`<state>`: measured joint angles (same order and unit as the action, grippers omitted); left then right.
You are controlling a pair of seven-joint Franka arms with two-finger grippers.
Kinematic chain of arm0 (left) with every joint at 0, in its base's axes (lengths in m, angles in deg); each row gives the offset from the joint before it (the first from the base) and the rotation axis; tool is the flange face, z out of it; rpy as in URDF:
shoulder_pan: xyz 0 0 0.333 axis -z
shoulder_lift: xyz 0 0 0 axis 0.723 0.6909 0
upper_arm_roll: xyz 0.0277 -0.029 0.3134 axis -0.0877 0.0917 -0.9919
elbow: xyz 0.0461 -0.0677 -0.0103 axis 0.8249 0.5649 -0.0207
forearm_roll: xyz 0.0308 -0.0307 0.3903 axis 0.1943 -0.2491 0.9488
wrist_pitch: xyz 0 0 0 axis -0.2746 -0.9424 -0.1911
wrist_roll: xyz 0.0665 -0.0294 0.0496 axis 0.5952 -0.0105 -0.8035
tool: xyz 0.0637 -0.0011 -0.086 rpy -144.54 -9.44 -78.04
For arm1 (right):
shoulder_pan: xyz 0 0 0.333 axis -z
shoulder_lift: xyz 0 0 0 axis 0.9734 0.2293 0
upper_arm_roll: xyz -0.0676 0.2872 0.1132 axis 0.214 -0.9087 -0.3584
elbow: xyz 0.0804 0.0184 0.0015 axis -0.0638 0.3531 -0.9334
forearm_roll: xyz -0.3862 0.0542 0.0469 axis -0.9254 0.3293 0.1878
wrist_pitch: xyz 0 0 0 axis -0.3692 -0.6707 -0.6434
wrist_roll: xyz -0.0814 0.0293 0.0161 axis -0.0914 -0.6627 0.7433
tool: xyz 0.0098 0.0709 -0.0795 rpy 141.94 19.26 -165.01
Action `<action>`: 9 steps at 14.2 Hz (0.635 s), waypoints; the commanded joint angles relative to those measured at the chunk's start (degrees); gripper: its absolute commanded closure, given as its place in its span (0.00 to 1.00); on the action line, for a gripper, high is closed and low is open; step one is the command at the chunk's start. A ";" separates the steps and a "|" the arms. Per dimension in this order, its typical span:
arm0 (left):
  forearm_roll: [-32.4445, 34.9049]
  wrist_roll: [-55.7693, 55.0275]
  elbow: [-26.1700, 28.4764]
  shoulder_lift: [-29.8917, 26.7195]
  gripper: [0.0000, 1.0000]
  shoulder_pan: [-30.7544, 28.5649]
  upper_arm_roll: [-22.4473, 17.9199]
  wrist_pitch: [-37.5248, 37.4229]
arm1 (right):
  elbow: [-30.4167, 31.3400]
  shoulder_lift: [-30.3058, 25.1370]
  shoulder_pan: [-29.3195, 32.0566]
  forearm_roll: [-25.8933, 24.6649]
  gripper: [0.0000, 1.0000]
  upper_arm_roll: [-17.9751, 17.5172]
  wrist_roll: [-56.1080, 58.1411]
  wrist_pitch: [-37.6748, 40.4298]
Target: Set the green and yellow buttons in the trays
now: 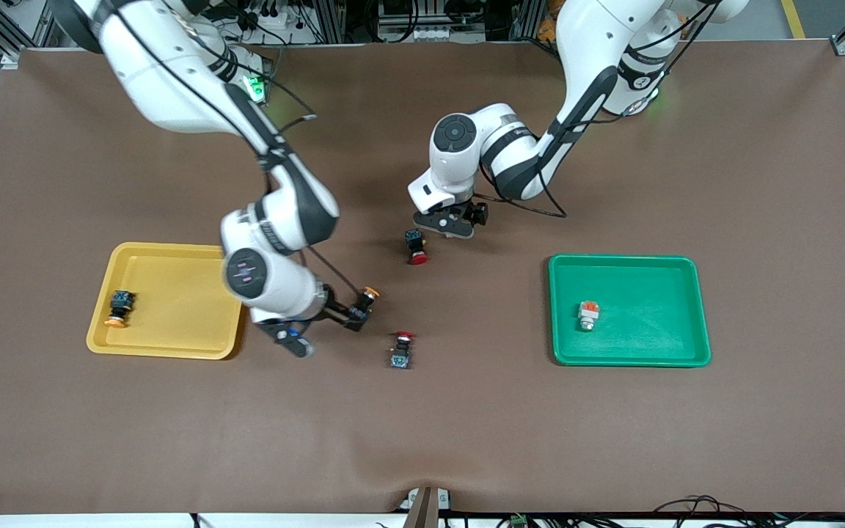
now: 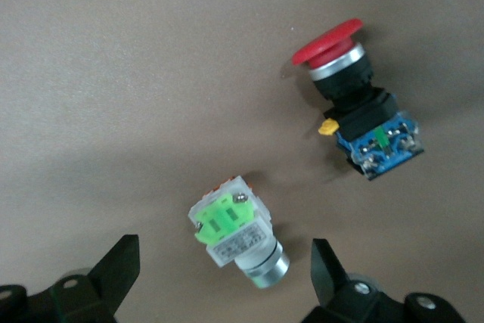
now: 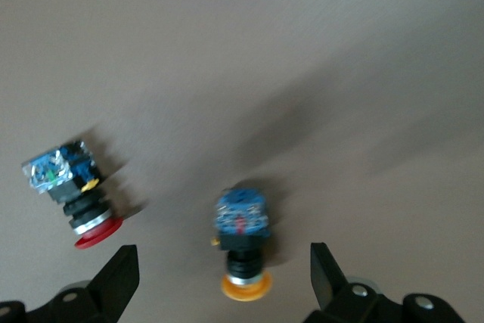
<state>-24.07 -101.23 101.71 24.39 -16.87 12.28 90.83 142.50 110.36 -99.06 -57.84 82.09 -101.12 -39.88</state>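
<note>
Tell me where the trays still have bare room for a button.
Yellow tray: one yellow-capped switch beside its outer rim, the rest bare. Green tray: one white-bodied switch toward the table's middle, the rest bare. Crowded: mid-table, around both open grippers.

two trays: yellow [image 1: 173,345], green [image 1: 631,356]. six buttons: two red-capped, two orange-capped, two white-bodied.

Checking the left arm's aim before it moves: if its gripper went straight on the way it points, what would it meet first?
Most likely the white switch with the green block, lying on the brown table between the left gripper and its open jaws. The red-capped switch lies off to one side, probably outside that line.
</note>
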 commanded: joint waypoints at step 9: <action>1.81 -4.50 0.13 1.72 1.00 -1.83 -0.02 1.74 | 0.31 5.58 -4.14 -7.88 0.78 1.82 -7.00 -4.50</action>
<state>-24.01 -104.10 101.56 27.06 -17.52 11.94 92.19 142.57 116.34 -102.56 -64.71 83.10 -106.08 -43.73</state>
